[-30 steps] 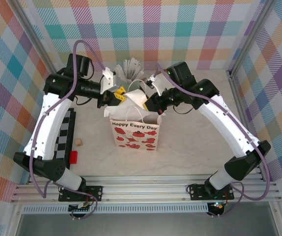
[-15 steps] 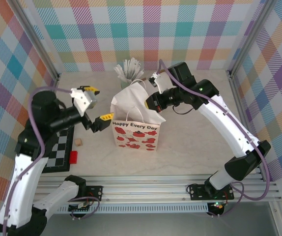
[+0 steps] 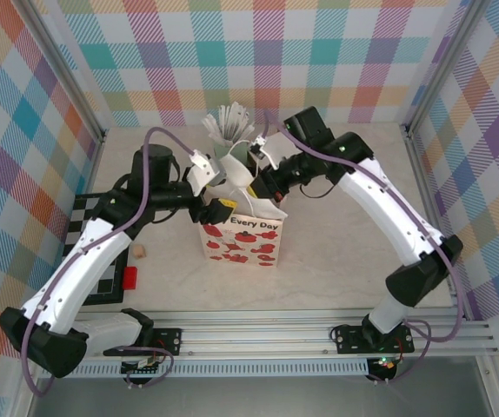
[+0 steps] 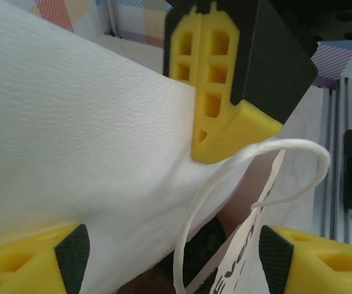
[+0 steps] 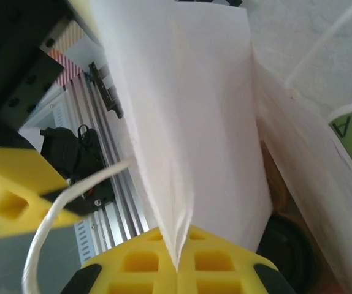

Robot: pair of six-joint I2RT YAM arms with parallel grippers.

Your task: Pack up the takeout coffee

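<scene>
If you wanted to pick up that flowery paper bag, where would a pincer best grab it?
Probably the white string handle, from above. It loops free over the paper bag's open mouth, leaving room to slip a finger through, while the thin white walls bend where pinched.

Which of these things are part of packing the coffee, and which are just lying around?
In the job: paper bag; dark round lid inside it, likely the coffee; left gripper; right gripper.
Lying about: cup of wrapped sticks; checkered mat; red block; small wooden cube.
</scene>
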